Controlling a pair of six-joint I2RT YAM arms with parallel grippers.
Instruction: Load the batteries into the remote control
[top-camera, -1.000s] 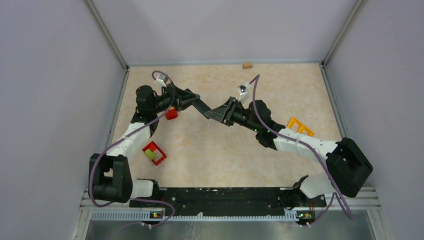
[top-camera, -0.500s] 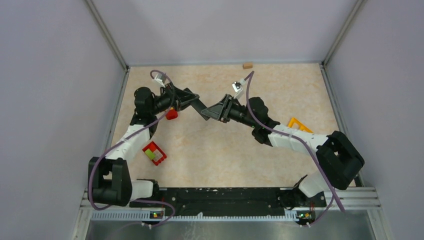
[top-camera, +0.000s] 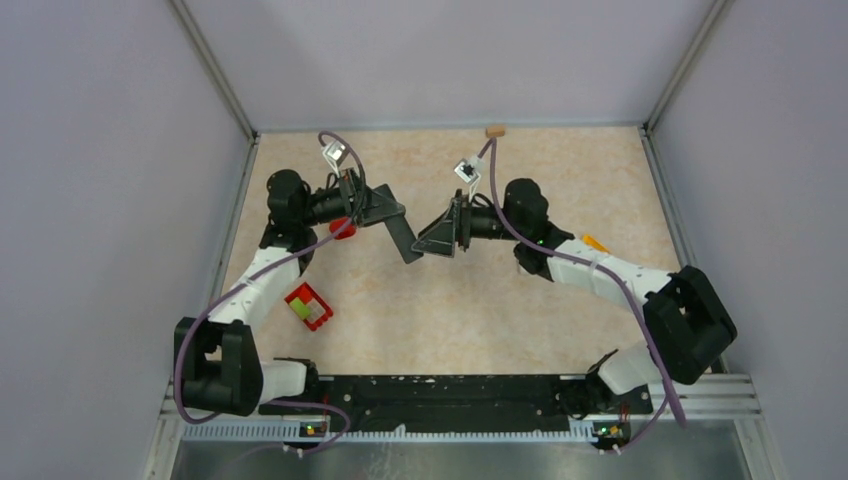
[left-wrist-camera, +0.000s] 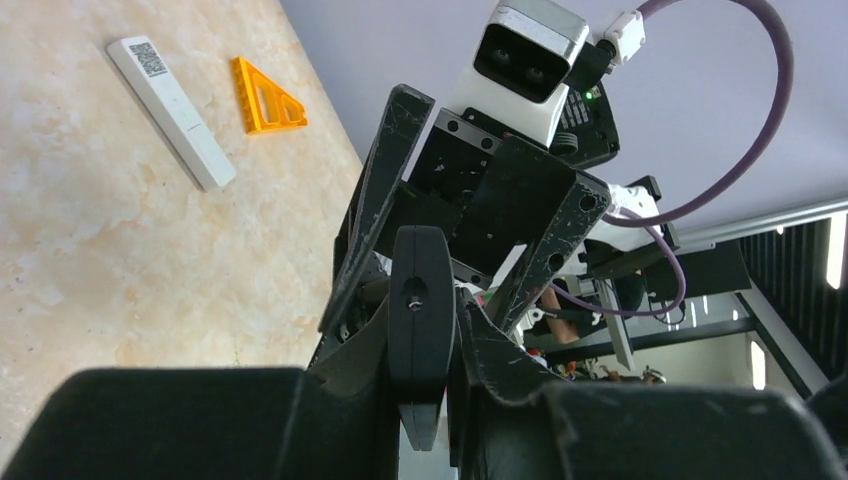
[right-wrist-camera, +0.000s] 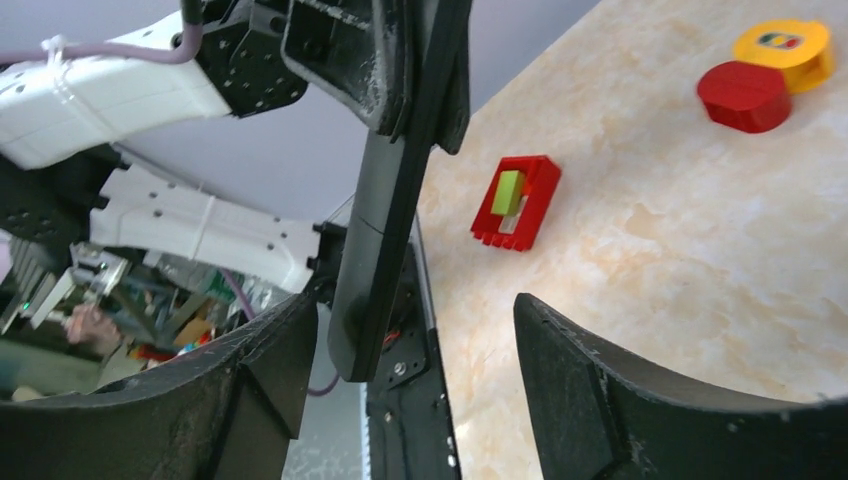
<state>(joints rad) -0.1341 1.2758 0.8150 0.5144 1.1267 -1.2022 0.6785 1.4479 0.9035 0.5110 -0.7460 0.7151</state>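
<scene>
The left gripper (top-camera: 385, 212) is clamped shut on one end of the black remote control (top-camera: 404, 238), holding it in the air above the middle of the tabletop (top-camera: 480, 300). The right gripper (top-camera: 430, 240) stands wide open, its fingers (right-wrist-camera: 590, 380) flanking the remote control's free end.

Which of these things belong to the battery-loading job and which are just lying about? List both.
Job: black remote control, held in the left gripper; right gripper open at its end. No batteries in view.
Lying about: red block with green insert, red disc, yellow disc, orange triangle, white QR-labelled bar, tan block.
</scene>
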